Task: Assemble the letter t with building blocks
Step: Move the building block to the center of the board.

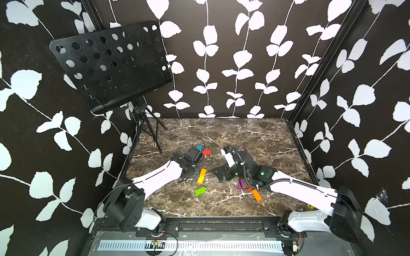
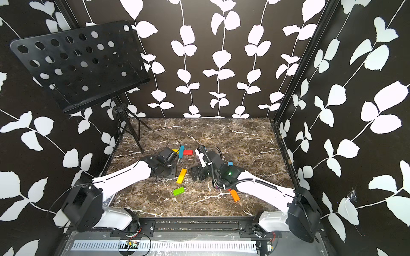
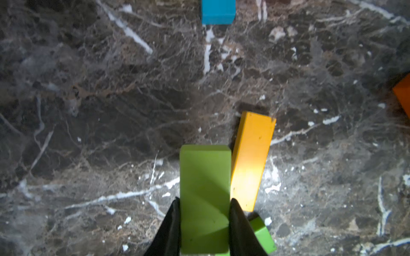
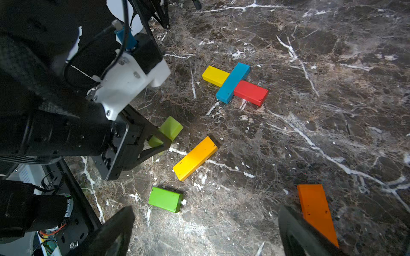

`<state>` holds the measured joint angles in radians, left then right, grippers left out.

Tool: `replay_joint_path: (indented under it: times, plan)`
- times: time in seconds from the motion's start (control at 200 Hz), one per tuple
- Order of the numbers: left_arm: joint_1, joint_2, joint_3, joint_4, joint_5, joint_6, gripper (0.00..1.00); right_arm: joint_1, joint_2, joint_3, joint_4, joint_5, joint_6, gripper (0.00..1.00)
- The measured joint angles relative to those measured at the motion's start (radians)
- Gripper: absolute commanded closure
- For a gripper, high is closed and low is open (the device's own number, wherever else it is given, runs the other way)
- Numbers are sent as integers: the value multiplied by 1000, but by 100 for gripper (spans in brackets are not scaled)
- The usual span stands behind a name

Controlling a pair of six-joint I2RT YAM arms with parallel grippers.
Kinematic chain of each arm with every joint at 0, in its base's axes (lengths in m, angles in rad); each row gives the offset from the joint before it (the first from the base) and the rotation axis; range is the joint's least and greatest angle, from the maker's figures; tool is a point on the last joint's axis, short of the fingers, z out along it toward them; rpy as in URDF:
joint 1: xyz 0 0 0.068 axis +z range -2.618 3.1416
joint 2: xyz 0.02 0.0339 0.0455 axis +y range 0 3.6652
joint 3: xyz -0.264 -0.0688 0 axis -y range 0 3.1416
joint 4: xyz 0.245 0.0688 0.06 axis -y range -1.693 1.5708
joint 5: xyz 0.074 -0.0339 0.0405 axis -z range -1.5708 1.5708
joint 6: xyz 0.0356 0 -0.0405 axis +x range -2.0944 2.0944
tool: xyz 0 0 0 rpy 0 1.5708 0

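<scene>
Nearest the robot's base lies the orange block, a smooth matte bar nearer than the long yellow block and well to its right. Its near end is hidden behind one finger of the right gripper. That gripper's jaws are spread wide with nothing between them, and in both top views it hangs just right of the yellow bar. A purple block (only part shows) pokes out from under the right arm, also right of the yellow bar. The loose green block, short and square-edged, lies flat just nearer than the yellow bar's near end, apart from it.

The long yellow block rests flat on the table, a brown marble-patterned surface with white veins. Glare washes out the bar's near half.

The left gripper is clamped on the held green block, with black fingers pressed to both long sides. This block sits tilted just left of the yellow bar's far end; I cannot tell whether it touches the table.

Beyond the yellow bar is the letter t, only begun. A long blue block has a short yellow block and a red block touching its opposite sides, making a cross. In a top view the left wrist hides part of it.

Farthest, beyond and left of the yellow bar, stands a black perforated music stand.
</scene>
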<state>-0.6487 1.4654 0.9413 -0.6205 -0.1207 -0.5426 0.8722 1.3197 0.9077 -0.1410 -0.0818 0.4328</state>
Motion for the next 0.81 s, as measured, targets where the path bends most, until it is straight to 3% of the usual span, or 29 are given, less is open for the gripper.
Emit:
replay_joint_path:
  times: [0.285, 0.805]
  plan:
    - [11, 144, 74, 48, 19, 37, 78, -101, 61, 18, -7, -114, -2, 1]
    - [38, 216, 122, 82, 14, 42, 78, -171, 115, 20, 24, -211, 0, 1]
